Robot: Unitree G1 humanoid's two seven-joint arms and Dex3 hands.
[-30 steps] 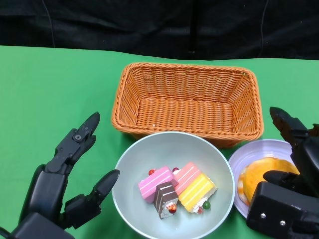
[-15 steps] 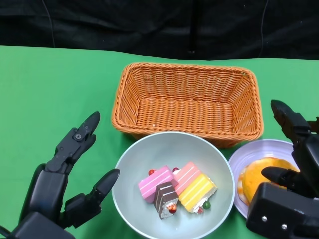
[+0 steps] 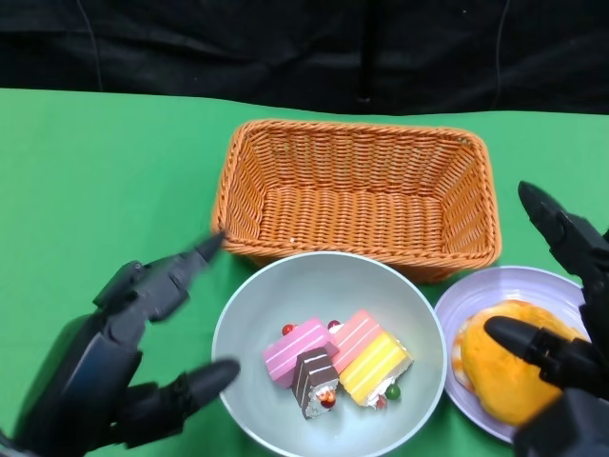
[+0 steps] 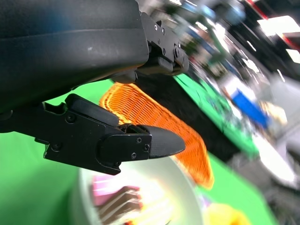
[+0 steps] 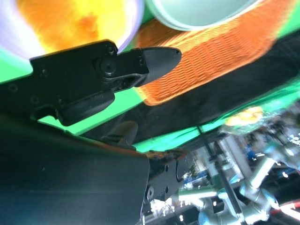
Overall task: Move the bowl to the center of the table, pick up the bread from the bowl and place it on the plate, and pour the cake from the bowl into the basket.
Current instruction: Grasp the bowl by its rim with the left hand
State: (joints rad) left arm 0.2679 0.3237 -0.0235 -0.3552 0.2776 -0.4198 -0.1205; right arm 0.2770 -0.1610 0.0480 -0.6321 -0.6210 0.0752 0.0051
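The left hand (image 3: 133,367) hangs released, fingers spread beside the bowl (image 3: 249,328) of cake (image 3: 338,362) — the right hand (image 3: 561,357), equally empty, hovers over the bread (image 3: 504,367) on the plate (image 3: 471,303).

I see a bright green tablecloth (image 3: 95,181) under everything, with black drapery (image 3: 285,48) behind it. The woven wicker rectangular basket (image 3: 357,195) is orange throughout. My pale grey-green round bowl (image 3: 324,286) carries four cake slices: a pink slice with white stripes (image 3: 300,350), a dark brown chocolate slice with white stripes (image 3: 314,379), a salmon-pink slice with white stripes, and a yellow slice with white stripes, dotted with small red and green bits. The lavender round plate (image 3: 476,305) bears a golden-orange bread (image 3: 509,367). Both hands, left (image 3: 124,362) and right (image 3: 566,352), are black.
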